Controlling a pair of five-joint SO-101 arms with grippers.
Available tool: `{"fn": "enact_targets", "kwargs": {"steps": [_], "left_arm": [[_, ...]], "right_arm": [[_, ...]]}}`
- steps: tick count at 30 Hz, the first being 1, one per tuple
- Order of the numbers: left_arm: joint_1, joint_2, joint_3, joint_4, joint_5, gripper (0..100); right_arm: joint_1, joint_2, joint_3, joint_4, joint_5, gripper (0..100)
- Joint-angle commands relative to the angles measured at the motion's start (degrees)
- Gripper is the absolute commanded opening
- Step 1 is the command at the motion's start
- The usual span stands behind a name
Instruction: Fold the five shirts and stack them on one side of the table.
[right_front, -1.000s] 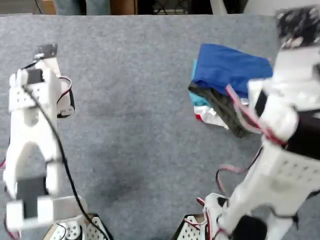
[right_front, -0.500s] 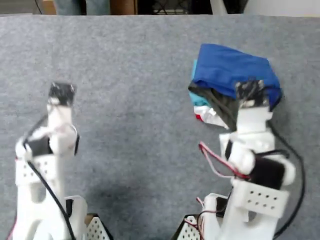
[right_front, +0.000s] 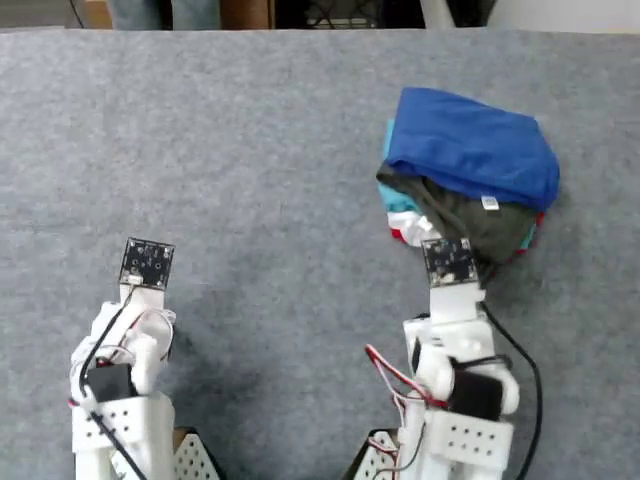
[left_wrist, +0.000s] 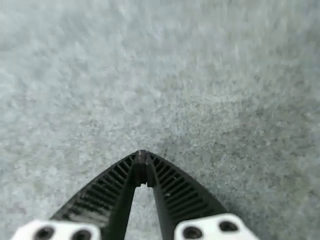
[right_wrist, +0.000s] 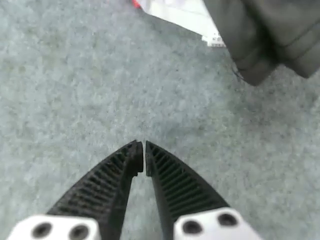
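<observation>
A stack of folded shirts (right_front: 465, 180) lies at the right of the grey table, a blue shirt (right_front: 470, 145) on top, a dark grey one (right_front: 470, 220) under it, with teal, white and red edges showing below. In the right wrist view the dark grey shirt (right_wrist: 270, 35) and a white edge (right_wrist: 175, 12) lie just beyond my right gripper (right_wrist: 144, 146), which is shut on nothing over bare cloth. My right arm (right_front: 452, 262) is drawn back just in front of the stack. My left gripper (left_wrist: 142, 156) is shut and empty, and the left arm (right_front: 146, 262) sits drawn back at the near left.
The grey felt table cover (right_front: 250, 150) spreads bare across the middle and left. Both arm bases (right_front: 120, 430) stand at the near edge. Furniture legs show beyond the far edge.
Both arms have folded back toward their bases; the right arm came off the shirt stack and the left arm withdrew from the left middle of the table.
</observation>
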Motion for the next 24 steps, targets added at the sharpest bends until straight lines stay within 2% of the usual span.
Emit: {"fn": "enact_targets", "kwargs": {"steps": [1, 4, 24], "left_arm": [[0.1, -8.4, 0.7, 8.4, -0.4, 3], [-0.2, -11.9, 0.5, 15.8, -0.5, 3], [0.2, -11.3, 0.5, 17.4, -0.4, 3]], "right_arm": [[-0.7, -10.2, 6.4, 0.3, -5.0, 1.5], [-0.4, -9.1, 7.7, -0.5, -9.4, 1.5], [-0.5, -7.3, 7.9, -1.5, -10.7, 1.5]]}}
